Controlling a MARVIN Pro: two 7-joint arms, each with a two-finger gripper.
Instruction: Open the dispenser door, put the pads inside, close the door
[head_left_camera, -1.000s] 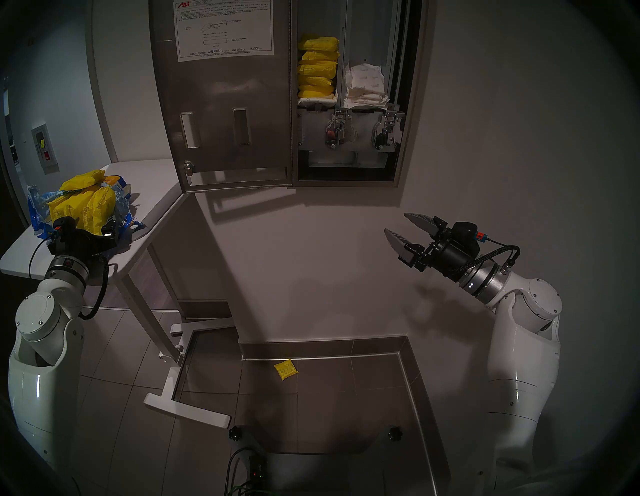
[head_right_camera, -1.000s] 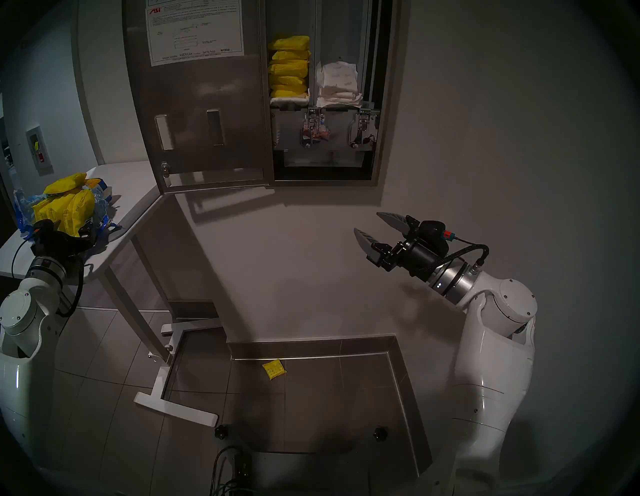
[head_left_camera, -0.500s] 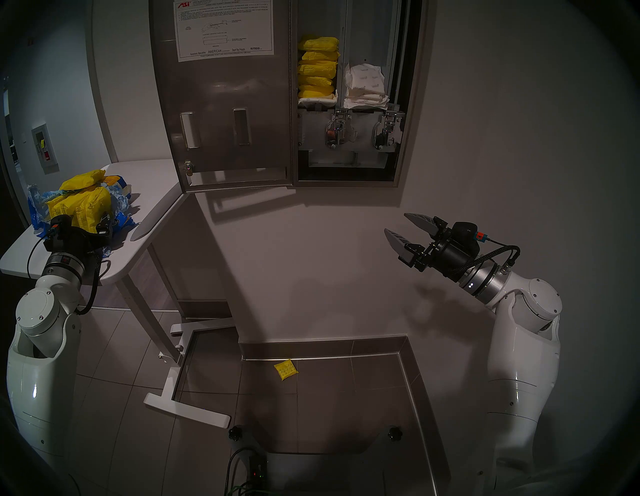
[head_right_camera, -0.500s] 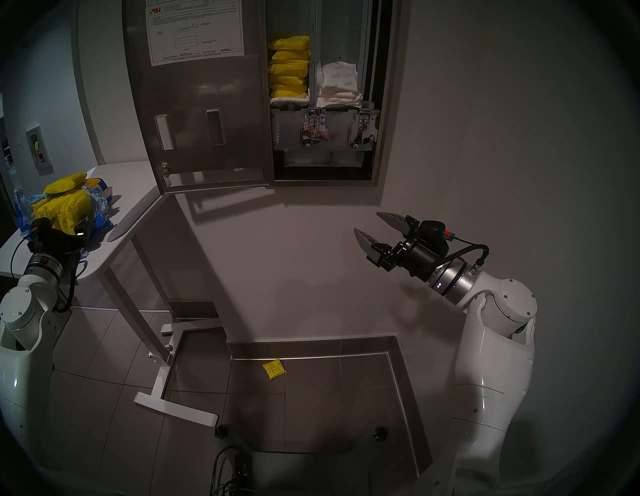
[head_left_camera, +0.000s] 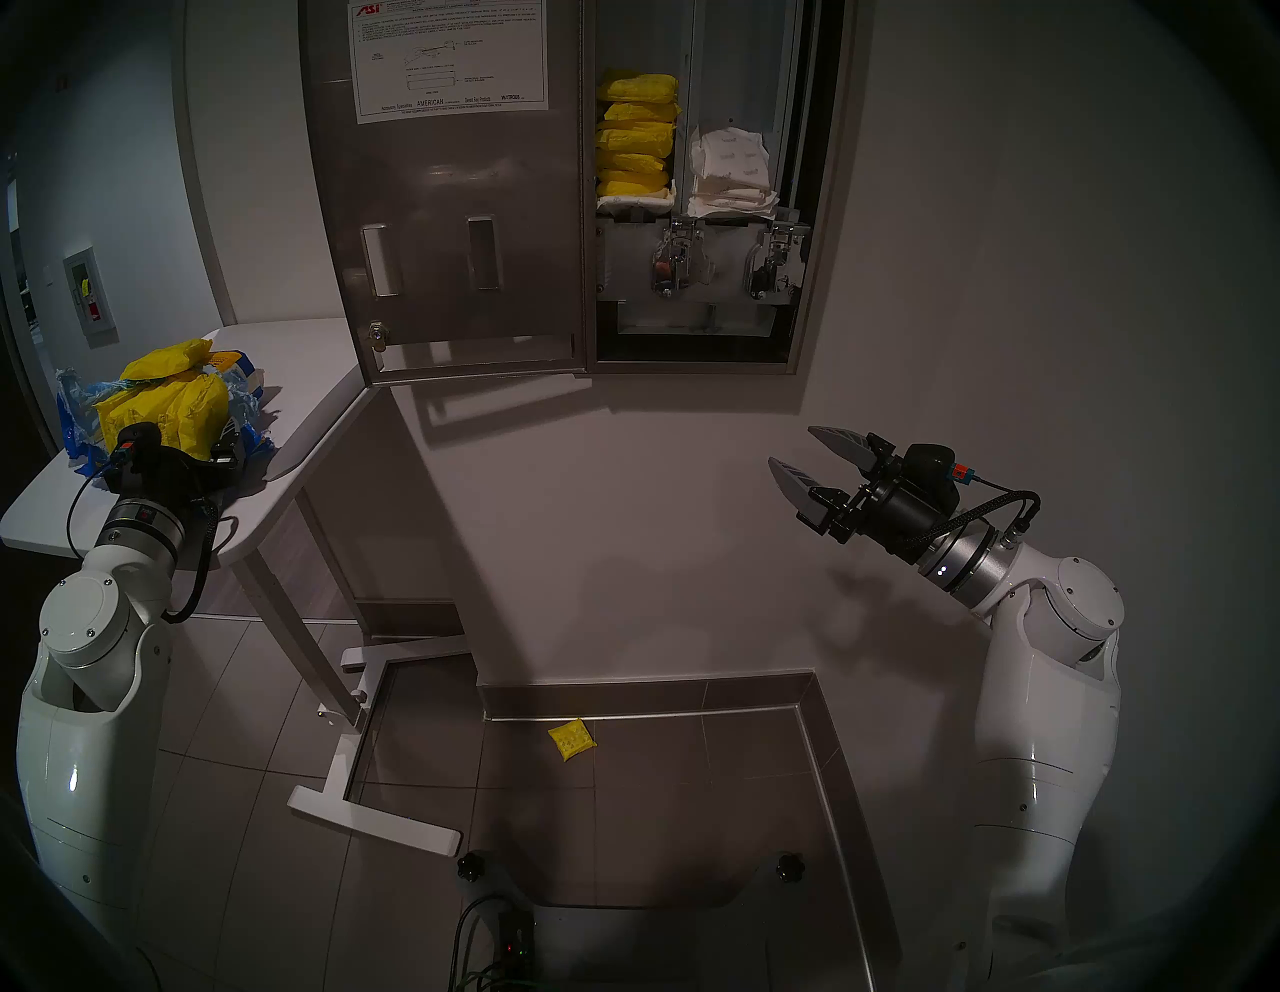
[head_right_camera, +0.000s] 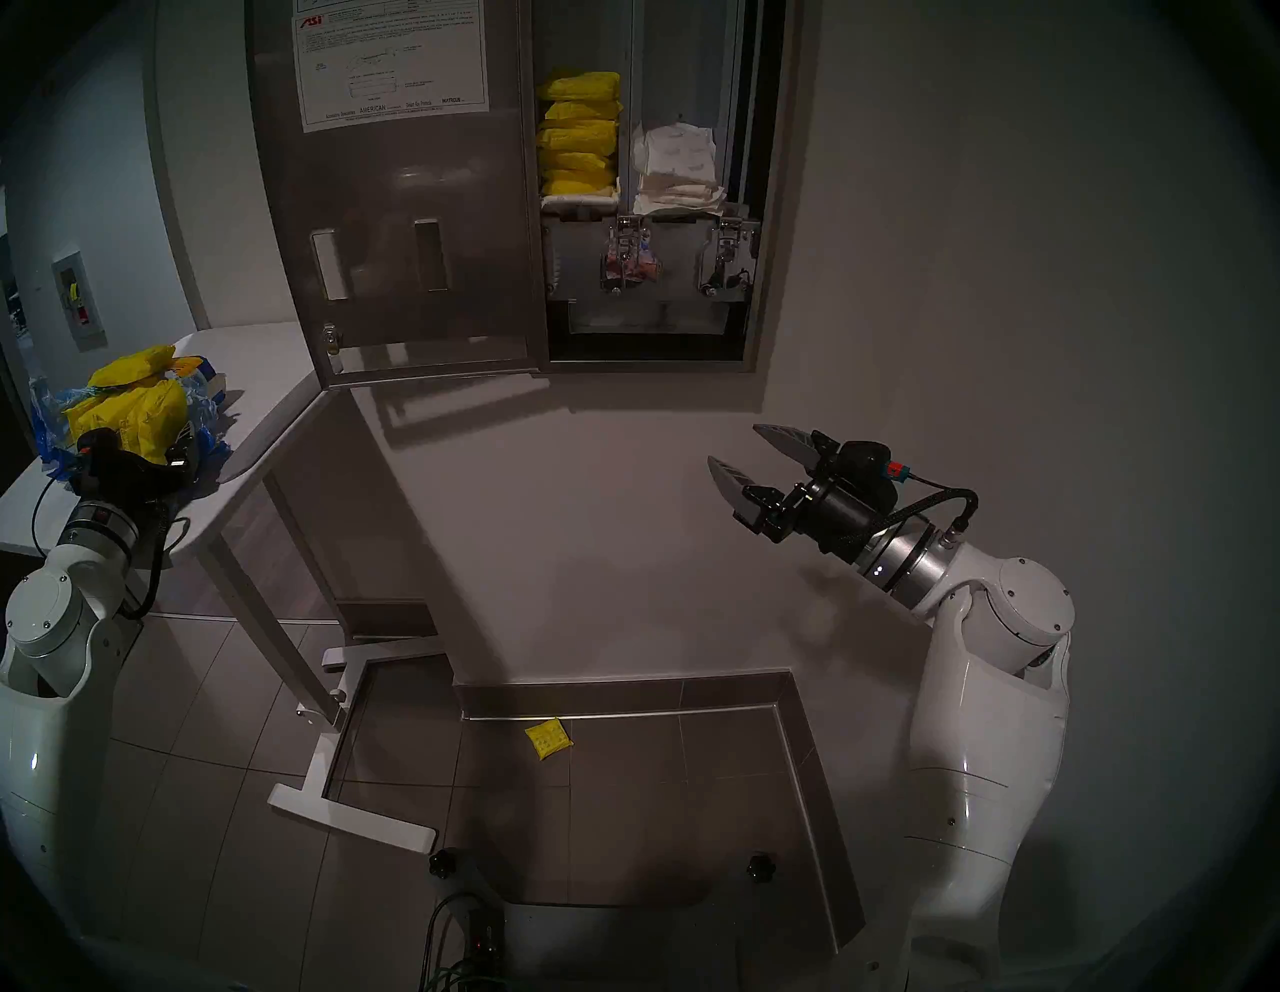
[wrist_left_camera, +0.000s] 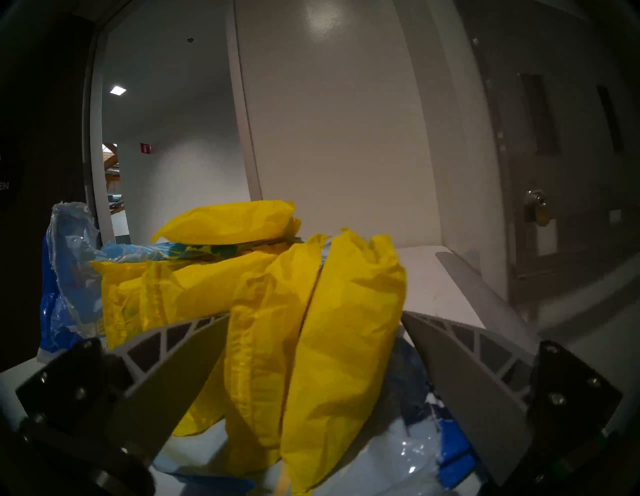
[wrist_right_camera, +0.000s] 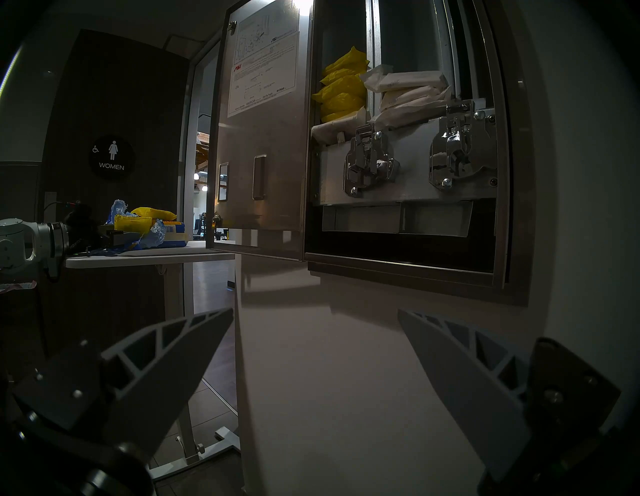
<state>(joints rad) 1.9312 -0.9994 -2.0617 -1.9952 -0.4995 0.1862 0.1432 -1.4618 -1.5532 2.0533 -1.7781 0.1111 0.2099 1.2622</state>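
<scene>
Left gripper (wrist_left_camera: 313, 346) is held about level, fingers (wrist_left_camera: 166, 367) spread wide apart. Right gripper (head_left_camera: 803, 461) is kept raised, aimed slightly upward, fingers (head_left_camera: 796, 485) likewise parted with nothing gripped between them.

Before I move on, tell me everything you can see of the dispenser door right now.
The dispenser door is a tall brushed-steel panel, swung fully open to the left of the cabinet, hinged along its right edge, so its inner face shows. A white printed instruction sheet sits at its top. Lower down are two upright rectangular cutouts, a small lock near the lower left corner and a wide slot along the bottom. Its lower edge hangs mostly to the right of the white table. Neither gripper touches it.
</scene>
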